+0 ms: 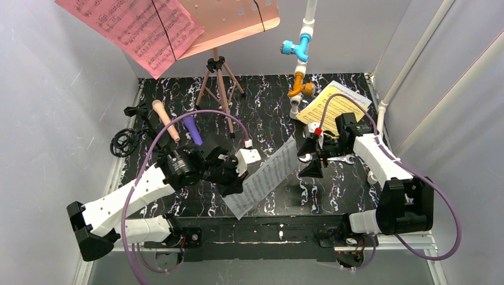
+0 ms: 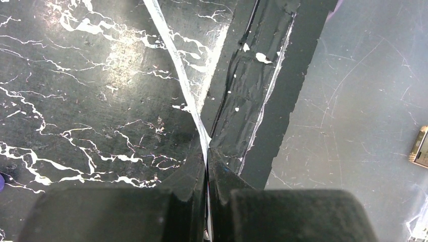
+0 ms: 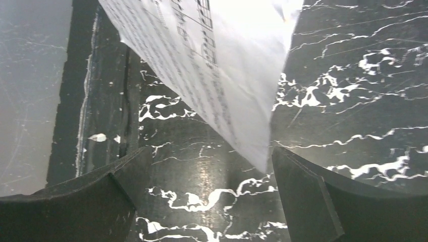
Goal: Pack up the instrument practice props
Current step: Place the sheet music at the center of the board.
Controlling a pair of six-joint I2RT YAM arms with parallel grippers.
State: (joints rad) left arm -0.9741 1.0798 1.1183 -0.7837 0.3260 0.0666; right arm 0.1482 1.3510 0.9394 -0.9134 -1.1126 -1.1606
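Your left claw [image 2: 207, 160] is squeezed tight on the edge of the white music sheet [image 2: 174, 65], holding it up over the black table [image 2: 75, 101]. Your right claw [image 3: 208, 156] is spread wide and empty, with the sheet's corner hanging right inside it, so I think you should pinch that corner next. I see no box or bag to pack into.

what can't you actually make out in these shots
- top view: silver wrench partly hidden by the right gripper
- top view: pink music sheet and music rest cut off by the upper edge
- left wrist: white music sheet seen edge-on in the shut left gripper, print unseen
- right wrist: its print too blurred to read
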